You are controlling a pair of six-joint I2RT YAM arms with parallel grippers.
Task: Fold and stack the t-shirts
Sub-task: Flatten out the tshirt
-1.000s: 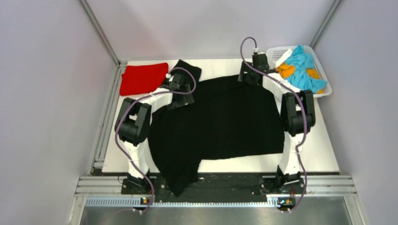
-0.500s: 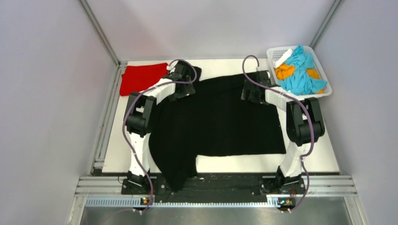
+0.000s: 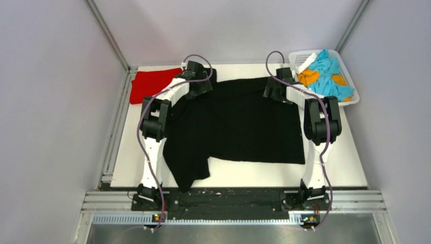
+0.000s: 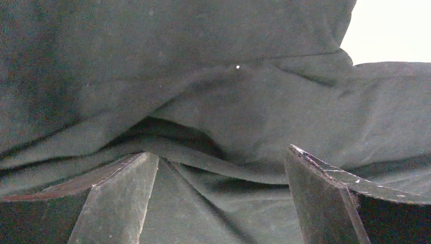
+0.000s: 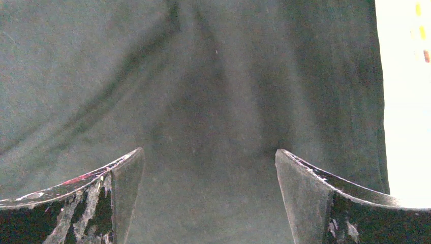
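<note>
White arms (image 3: 151,163), black joints (image 3: 153,120), purple cables (image 3: 195,55); scuffed black fingers (image 4: 117,198).

Overhead; wrist close-ups on t-shirt (image 3: 239,127)

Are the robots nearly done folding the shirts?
Not yet. The red t-shirt already lies folded in the far left corner. The black t-shirt is in hand: it lies spread out, unfolded, with the left gripper and right gripper open over its far edge. Folding it and stacking both remain.

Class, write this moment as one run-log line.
left pincer: open over spread black t-shirt | right pincer: open over same | red t-shirt: far-left corner
</note>
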